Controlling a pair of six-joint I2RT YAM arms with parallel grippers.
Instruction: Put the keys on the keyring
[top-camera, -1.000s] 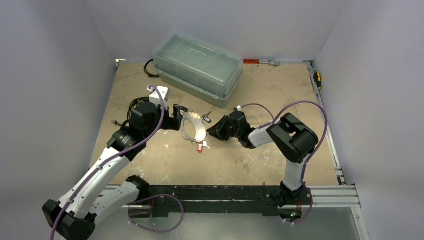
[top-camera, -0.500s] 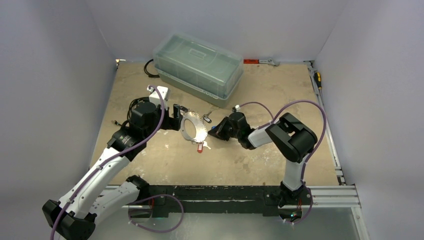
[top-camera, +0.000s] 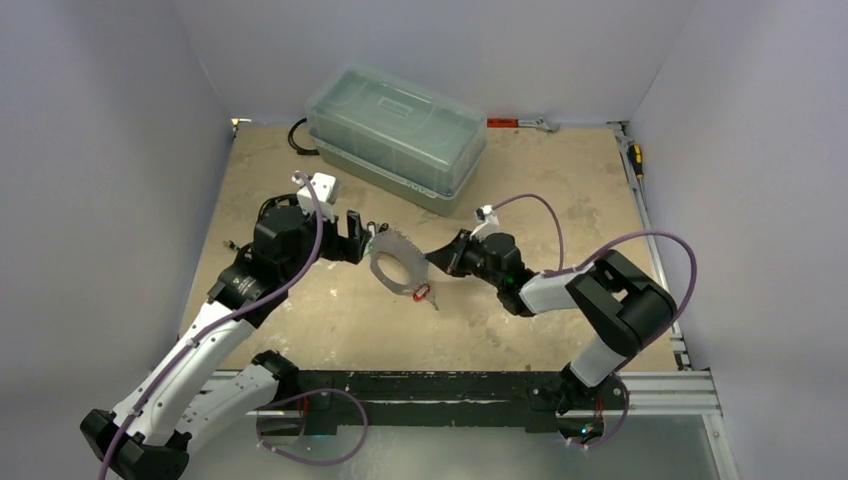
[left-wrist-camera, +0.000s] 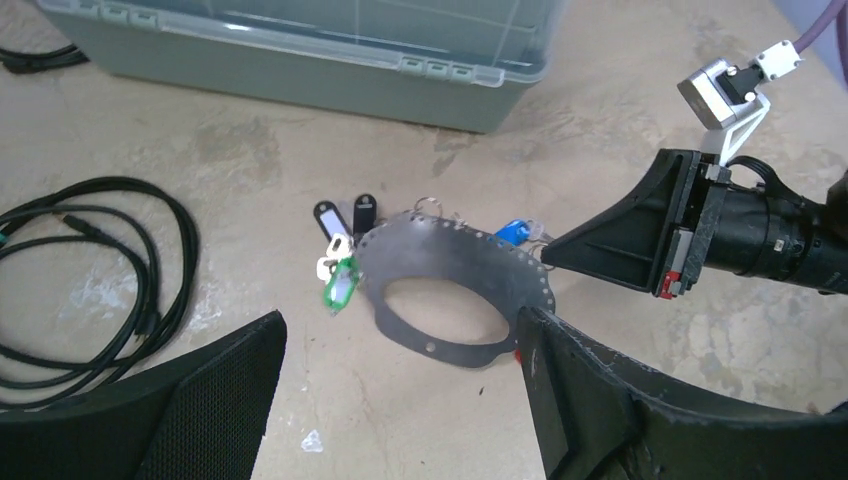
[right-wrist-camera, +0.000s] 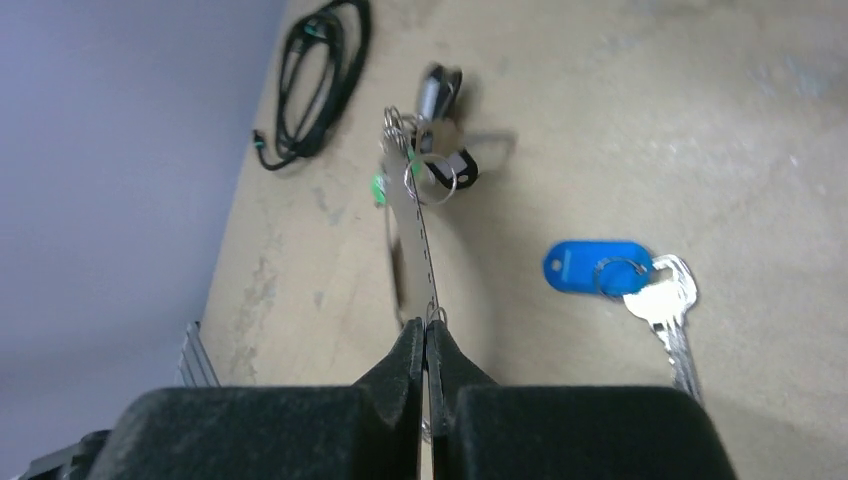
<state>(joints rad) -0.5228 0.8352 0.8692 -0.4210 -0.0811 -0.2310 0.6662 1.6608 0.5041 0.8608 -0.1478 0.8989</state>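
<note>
A big see-through green plastic box with a lid (top-camera: 395, 135) sits at the back of the scuffed tan bench (top-camera: 540, 190). A long black cable in loose loops (left-wrist-camera: 90, 270) lies flat on the bench. A small red and silver tool (top-camera: 522, 123) lies by the back wall.

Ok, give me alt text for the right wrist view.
The right gripper, shut, pinches the near rim of the keyring, seen edge-on and running away above the beige table. A green tag and black-tagged keys cluster at its far end; a blue-tagged key lies apart to the right, and a coiled black cable sits at top left.
</note>
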